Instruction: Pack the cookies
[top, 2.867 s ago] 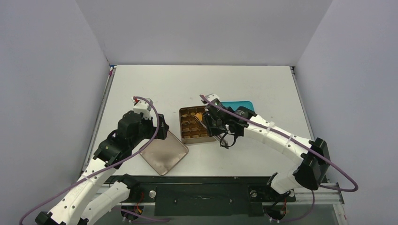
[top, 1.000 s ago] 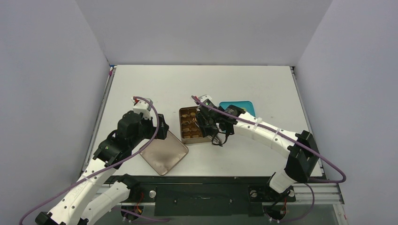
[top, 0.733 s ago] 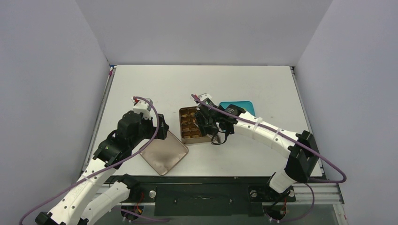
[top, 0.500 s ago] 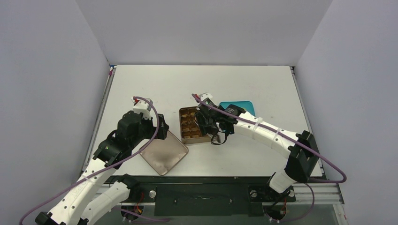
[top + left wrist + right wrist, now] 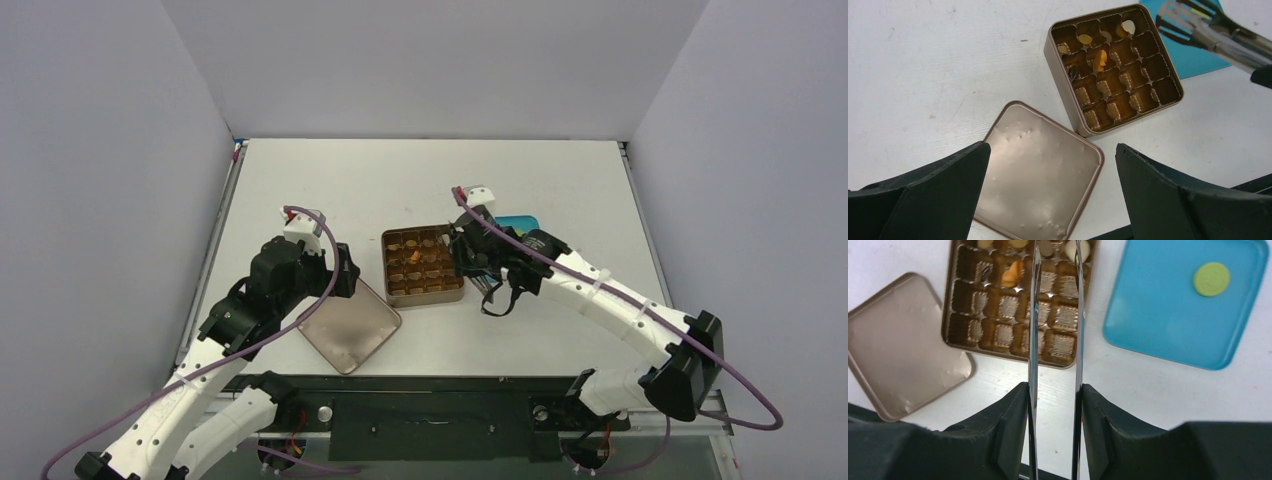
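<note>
The open gold tin holds a few cookies in its far rows: an orange one, a dark one, a tan one and a pale one. A green cookie lies on the blue tray. My right gripper is shut on the metal tweezers, whose arms stand apart over the tin's right side; their tips run out of the right wrist view. My left gripper is open and empty above the tin's lid.
The lid lies flat, inside up, left of the tin and near the table's front edge. The blue tray sits right of the tin, partly under my right arm. Grey walls enclose the table on three sides.
My right gripper has drawn back to the right, to the edge of the tin, which now shows almost whole. The orange cookie earlier at the tweezers' tips lies in the tin. The left arm has not moved.
</note>
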Robot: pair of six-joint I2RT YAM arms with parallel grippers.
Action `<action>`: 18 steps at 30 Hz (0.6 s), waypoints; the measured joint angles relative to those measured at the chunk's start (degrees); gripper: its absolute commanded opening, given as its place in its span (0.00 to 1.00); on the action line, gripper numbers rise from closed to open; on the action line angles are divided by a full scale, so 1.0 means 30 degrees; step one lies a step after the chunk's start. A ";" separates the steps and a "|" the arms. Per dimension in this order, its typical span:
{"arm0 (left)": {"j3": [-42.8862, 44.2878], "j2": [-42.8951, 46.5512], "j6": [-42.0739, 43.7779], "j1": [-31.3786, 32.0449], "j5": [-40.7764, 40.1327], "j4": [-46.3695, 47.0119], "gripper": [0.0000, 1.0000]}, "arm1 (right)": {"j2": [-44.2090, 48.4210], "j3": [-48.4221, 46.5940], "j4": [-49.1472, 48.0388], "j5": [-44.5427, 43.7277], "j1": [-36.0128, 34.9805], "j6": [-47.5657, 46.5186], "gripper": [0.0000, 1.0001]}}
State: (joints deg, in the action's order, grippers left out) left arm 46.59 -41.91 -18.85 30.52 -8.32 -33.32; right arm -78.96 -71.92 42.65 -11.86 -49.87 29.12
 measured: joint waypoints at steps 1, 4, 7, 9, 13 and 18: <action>0.0000 0.0000 0.0000 0.0000 0.0000 0.0000 0.97 | 0.0430 0.0270 -0.0015 -0.0095 0.0350 0.0095 0.38; 0.0000 0.0000 0.0000 0.0000 0.0000 0.0000 0.97 | 0.1610 0.1122 -0.0138 -0.0364 0.1537 0.0335 0.38; 0.0000 0.0000 0.0000 0.0000 0.0000 0.0000 0.97 | 0.2747 0.2200 -0.0189 -0.0699 0.2725 0.0561 0.40; 0.0000 0.0000 0.0000 0.0000 0.0000 0.0000 0.97 | 0.3315 0.2820 -0.0197 -0.0969 0.3264 0.0670 0.40; 0.0000 0.0000 0.0000 0.0000 0.0000 0.0000 0.97 | 0.4240 0.3949 -0.0204 -0.1384 0.4167 0.0969 0.40; 0.0000 0.0000 0.0000 0.0000 0.0000 0.0000 0.97 | 0.4852 0.5399 -0.0474 -0.1545 0.5530 0.1355 0.41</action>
State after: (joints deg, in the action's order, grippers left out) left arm 46.59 -41.91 -18.85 30.52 -8.32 -33.32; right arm -64.40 -55.72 41.23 -16.49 -33.28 33.19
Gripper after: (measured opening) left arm 0.968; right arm 0.408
